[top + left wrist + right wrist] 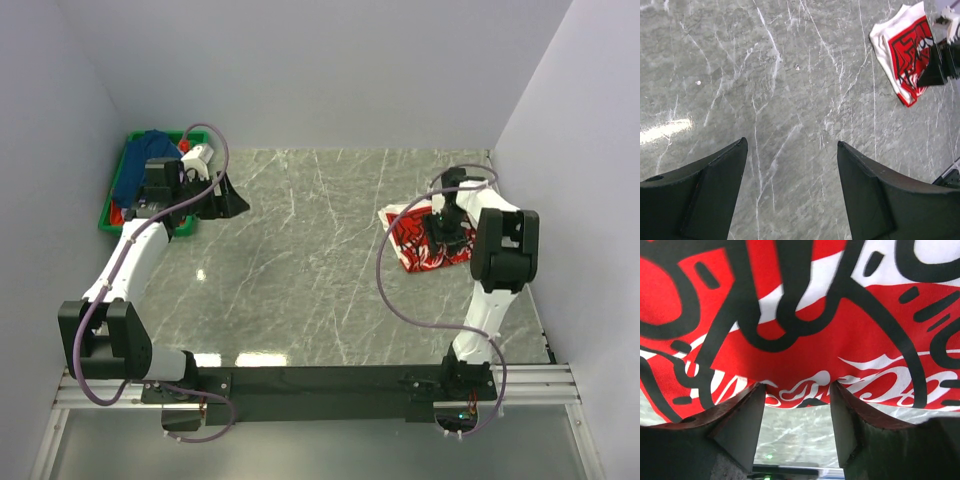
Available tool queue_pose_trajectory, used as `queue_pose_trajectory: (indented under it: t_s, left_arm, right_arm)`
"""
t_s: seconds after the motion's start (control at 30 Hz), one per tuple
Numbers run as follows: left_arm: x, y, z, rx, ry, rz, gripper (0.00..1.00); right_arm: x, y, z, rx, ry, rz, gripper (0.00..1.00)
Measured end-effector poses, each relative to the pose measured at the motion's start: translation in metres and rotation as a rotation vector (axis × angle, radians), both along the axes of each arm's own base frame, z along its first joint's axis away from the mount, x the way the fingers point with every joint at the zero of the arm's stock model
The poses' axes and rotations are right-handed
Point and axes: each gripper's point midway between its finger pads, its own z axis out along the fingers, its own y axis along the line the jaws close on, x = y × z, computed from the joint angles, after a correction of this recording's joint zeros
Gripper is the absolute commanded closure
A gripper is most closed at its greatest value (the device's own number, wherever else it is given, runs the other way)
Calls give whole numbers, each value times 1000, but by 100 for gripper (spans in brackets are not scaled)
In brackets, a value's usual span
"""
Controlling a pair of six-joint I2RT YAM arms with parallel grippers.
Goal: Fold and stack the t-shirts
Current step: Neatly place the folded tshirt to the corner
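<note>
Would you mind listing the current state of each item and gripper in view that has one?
green crate: upright, holding clothes.
dark blue t-shirt: bunched up, unfolded, inside the green crate.
printed t-shirt: folded, lying flat on the table.
left gripper: jaws open, empty, over bare table.
right gripper: jaws open, tips at the printed t-shirt's edge.
</note>
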Motion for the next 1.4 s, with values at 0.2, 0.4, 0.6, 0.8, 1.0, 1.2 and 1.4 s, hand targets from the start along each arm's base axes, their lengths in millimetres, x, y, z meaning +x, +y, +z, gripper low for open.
queue_pose_trajectory:
  t_s: [0.2,0.4,0.6,0.8,1.0,1.2,1.4]
  left_arm:
    - [0,2,1,14,-1,5,22]
    - [4,12,1,42,-2,25,22]
    - [11,27,1,67,3,58,22]
    - [14,29,-5,84,29,51,22]
    - [17,30,-3,93,34,46,22]
    - [15,31,-5,100,45,41,22]
    - [14,31,-10,109,66,32,22]
  right_arm:
    - [41,-9,1,14,2,-129,41]
    - [100,-27,4,-3,-86,-199,41]
    - [145,-46,8,-53,-211,-214,46]
    - [173,-63,9,-113,-296,-230,46]
    - [182,-73,9,-119,-327,-250,47]
    - [191,-85,10,-89,-357,-274,38]
    - [191,-82,13,-2,-398,-237,25]
